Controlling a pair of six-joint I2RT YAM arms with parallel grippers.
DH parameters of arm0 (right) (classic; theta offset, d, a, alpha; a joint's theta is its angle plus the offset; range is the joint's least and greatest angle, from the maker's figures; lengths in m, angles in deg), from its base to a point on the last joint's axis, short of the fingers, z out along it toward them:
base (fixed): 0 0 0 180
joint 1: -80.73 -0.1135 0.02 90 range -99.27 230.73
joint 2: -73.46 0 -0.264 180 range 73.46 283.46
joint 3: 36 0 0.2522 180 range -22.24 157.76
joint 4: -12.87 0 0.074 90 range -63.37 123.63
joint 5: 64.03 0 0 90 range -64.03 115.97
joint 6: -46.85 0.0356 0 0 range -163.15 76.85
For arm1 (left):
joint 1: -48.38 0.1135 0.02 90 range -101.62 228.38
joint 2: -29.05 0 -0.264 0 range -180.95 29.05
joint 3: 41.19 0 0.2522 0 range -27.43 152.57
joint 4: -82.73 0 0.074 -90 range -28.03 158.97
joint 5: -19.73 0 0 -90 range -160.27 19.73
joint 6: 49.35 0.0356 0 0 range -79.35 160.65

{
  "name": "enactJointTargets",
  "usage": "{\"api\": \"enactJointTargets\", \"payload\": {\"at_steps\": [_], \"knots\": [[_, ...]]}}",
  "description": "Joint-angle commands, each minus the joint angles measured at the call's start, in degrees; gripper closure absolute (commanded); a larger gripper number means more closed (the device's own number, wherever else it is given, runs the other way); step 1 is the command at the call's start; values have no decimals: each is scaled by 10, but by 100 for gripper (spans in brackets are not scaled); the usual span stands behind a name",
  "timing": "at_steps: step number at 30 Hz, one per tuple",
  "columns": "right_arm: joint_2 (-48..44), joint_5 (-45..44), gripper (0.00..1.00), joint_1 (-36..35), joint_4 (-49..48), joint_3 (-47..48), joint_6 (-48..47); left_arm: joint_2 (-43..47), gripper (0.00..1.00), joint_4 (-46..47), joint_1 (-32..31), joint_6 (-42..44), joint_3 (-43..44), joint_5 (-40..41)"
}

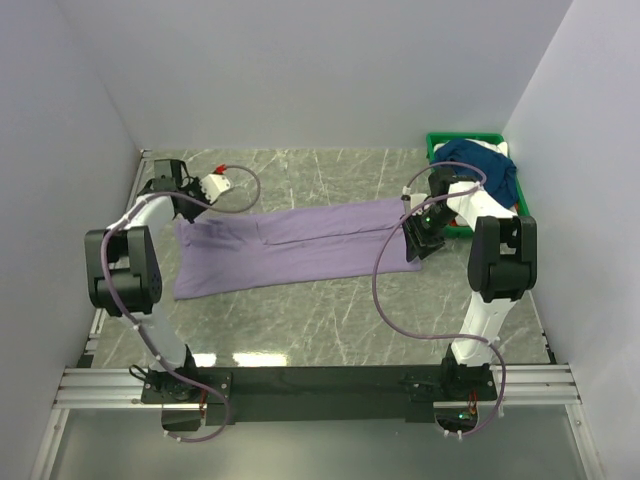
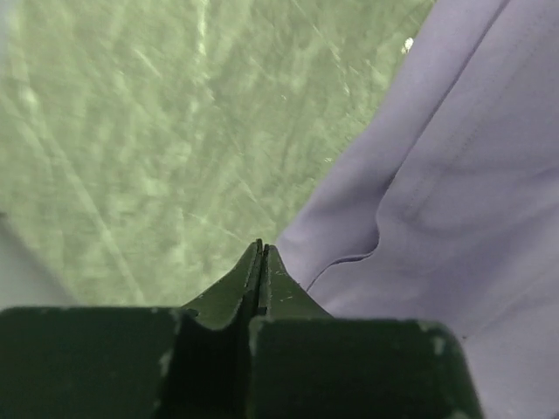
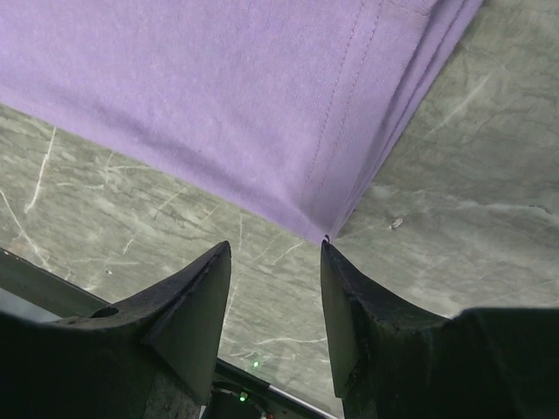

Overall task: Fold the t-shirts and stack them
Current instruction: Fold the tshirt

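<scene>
We see the lavender shirt [image 1: 300, 245] lying flat as a long strip across the middle of the worktop [image 1: 330, 320], one end near the left edge and the other reaching toward the right. It looks folded lengthwise, with layered edges showing at its right near corner.

The left hand [image 2: 262, 249] sits at the strip's left far corner with its fingers pressed together, their tips right at the cloth's edge. The right hand [image 3: 273, 246] hovers low over the right near corner with its fingers spread and the corner just ahead of the gap between them.

We judge the step to be taking hold of both ends for the crosswise fold. The next move calls for the left hand to open and shift to the strip's left end while the right hand waits.

A navy shirt [image 1: 480, 165] is heaped in the green bin [image 1: 435, 145] at the right far corner.

We cannot tell whether the left hand has caught any cloth. The other garments under the navy one are too covered to identify.
</scene>
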Motion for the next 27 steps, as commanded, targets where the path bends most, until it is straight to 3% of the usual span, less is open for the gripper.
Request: {"api": "enactJointTargets", "payload": {"at_steps": [1, 6, 9, 27], "knots": [[2, -1, 48, 3, 5, 24, 3, -32, 97, -90, 18, -51, 58, -69], [1, 2, 48, 3, 3, 20, 2, -96, 63, -229, 63, -91, 174, -152], [5, 4, 48, 3, 3, 21, 3, -135, 59, -263, 82, -121, 223, -170], [6, -2, 48, 2, 4, 22, 2, -192, 62, -358, 120, -147, 289, -214]]}}
